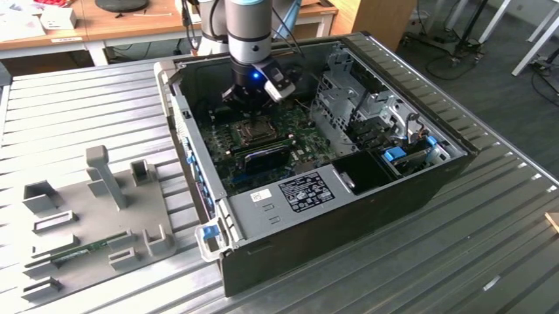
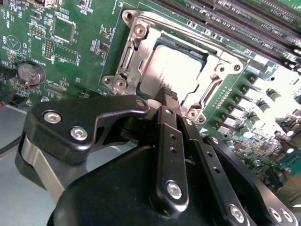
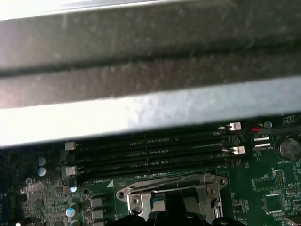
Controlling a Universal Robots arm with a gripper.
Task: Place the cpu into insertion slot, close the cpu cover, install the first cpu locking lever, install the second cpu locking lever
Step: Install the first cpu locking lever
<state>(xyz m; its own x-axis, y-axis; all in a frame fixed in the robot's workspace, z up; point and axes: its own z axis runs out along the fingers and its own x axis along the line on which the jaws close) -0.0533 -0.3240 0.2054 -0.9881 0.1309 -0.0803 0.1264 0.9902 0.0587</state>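
**Gripper low over the socket, chip already seated**

In the second wrist view the gripper [image 2: 170, 94] has its two black fingers [image 2: 170, 141] drawn together to a narrow tip, holding nothing, poised at the near edge of the insertion slot [image 2: 136, 70]. The cpu [image 2: 176, 70] lies flat inside that slot, just beyond the fingertips, at about 12 o'clock from them. The cpu cover [image 2: 207, 52] appears to lie down around the chip, its window showing the pale surface (whether either locking lever is latched, I cannot tell). The long black memory slots [image 2: 244, 19] run along the far side of the socket.

In the exterior view the gripper [image 1: 251, 112] hangs straight down inside the open computer case [image 1: 262, 216], directly above the insertion slot [image 1: 256, 133], near the middle of the green board [image 1: 302, 140].
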